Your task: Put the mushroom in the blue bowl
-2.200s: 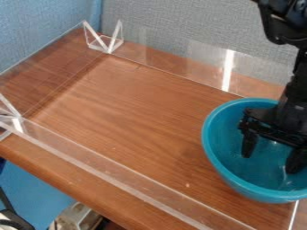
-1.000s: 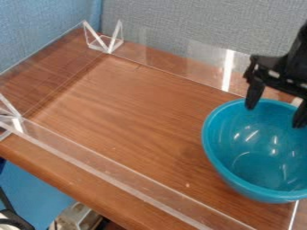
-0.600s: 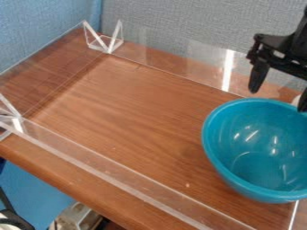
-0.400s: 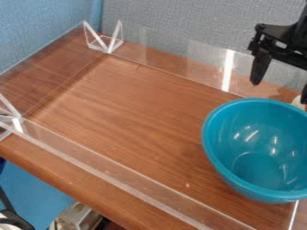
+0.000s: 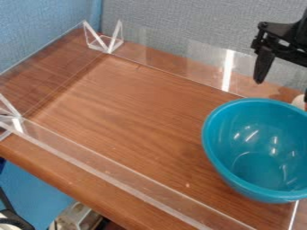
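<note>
The blue bowl [image 5: 217, 149] sits on the wooden table at the right, glossy teal and upright; its inside shows only light reflections. A pale sliver, likely the mushroom, shows at the right edge just above the bowl's back rim. My black gripper [image 5: 285, 65] hangs above the bowl's back rim at the top right, pointing down and partly cut off by the picture's edge. One of its fingers [image 5: 261, 63] is plain to see, the other lies at the frame edge. They stand wide apart with nothing between them.
A low clear acrylic wall [image 5: 180, 56] rings the wooden table [image 5: 114, 108]. Clear triangular brackets stand at the back left corner [image 5: 103, 38] and at the left edge [image 5: 7, 117]. A blue-grey textured backdrop rises behind.
The gripper has risen out of the bowl, where it stood low between the walls, to above the back rim. Over the last half second it has hardly moved. Its fingers stayed apart.
</note>
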